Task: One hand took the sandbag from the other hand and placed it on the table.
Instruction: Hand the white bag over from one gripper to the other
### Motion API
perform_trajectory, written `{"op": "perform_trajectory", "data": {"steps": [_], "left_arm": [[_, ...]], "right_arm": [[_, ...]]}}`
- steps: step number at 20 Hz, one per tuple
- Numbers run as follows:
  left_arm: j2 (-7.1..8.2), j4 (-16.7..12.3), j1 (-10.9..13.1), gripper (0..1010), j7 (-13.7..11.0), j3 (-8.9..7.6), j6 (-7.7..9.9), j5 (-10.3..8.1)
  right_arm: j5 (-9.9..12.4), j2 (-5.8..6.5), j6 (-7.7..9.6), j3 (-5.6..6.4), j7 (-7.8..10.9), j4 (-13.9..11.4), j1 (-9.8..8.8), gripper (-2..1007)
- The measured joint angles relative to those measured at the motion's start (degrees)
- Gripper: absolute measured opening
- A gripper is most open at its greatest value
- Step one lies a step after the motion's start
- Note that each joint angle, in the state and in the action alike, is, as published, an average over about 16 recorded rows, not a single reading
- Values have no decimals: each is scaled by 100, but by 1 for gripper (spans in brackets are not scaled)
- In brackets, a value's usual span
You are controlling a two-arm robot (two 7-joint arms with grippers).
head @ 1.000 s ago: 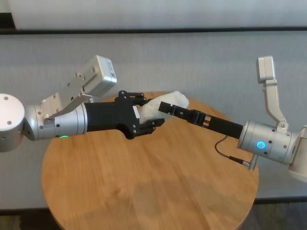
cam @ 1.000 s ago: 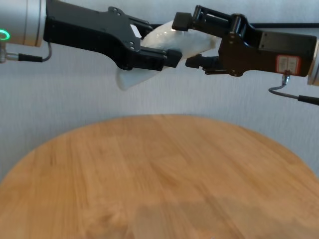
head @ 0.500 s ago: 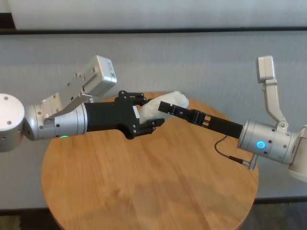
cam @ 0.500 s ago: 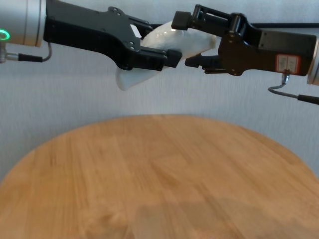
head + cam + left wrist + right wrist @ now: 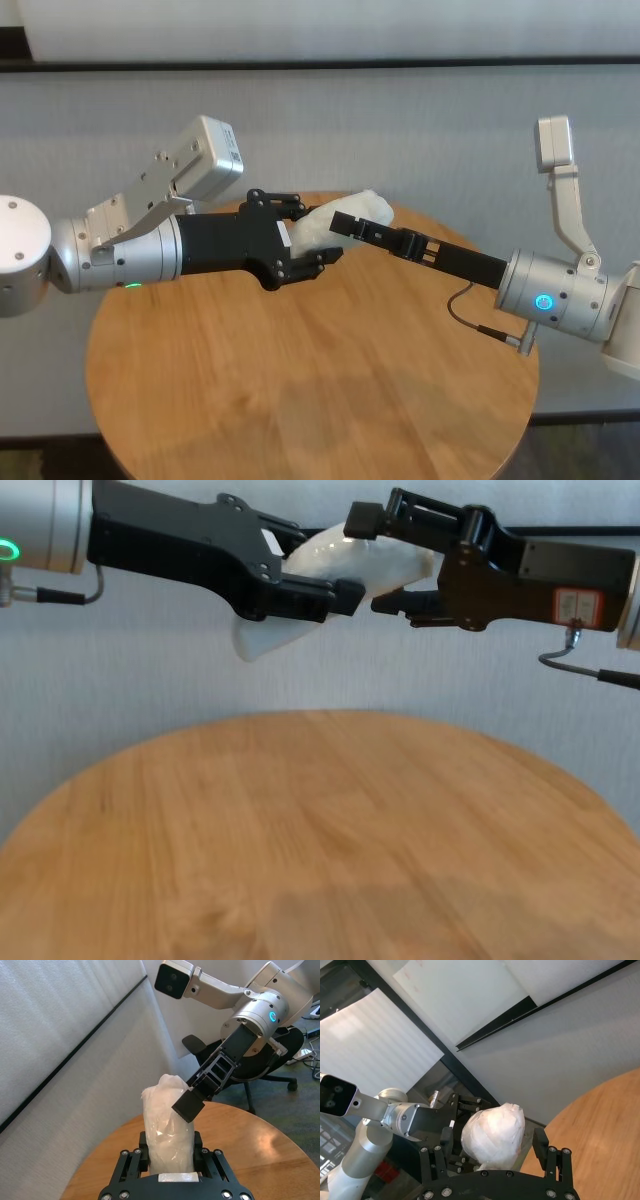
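Head view: both arms met above the far part of the table, grippers nose to nose.
Left gripper: clenched on the bag; fingers pressed against both sides of its lower half. Green light showed on its silver wrist.
Right gripper: fingers spread to either side of the bag's free end. Could not tell from any view whether the pads touched the wrap.
Bag: held in the air, well clear of the wood, between the two grippers. White, wrapped in shiny clear plastic.
Chest view: bag ran across between left gripper and right gripper; one end stuck out below the left gripper's fingers. Red-and-white sticker and thin grey cable visible on the right gripper's body.
Left wrist view: bag stood up out of the left gripper; one right finger lay along its side near the top.
Right wrist view: rounded end of the bag sat between the right gripper's spread fingers, left gripper behind it.
Table: round, light-brown planks, edge seen in all four views.
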Motion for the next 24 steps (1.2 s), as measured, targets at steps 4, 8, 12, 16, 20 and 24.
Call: {"op": "perform_trajectory", "data": {"steps": [4,8,12,16,20,24], "left_arm": [[0,0,0,515,0,0,0,0],[0,0,0,515,0,0,0,0],[0,0,0,515,0,0,0,1],[0,0,0,515,0,0,0,1],[0,0,0,515,0,0,0,0],[0,0,0,515,0,0,0,0]], "right_arm": [[-2,2,-2,2,0,-4,-2,904],[-4,4,-4,4,1,-9,-4,808],[-4,5,-6,5,2,-12,-5,703],[-4,6,-7,6,3,-14,-6,625],[-4,7,-8,7,2,-14,-6,582],[-5,8,-8,7,1,-14,-6,570]]}}
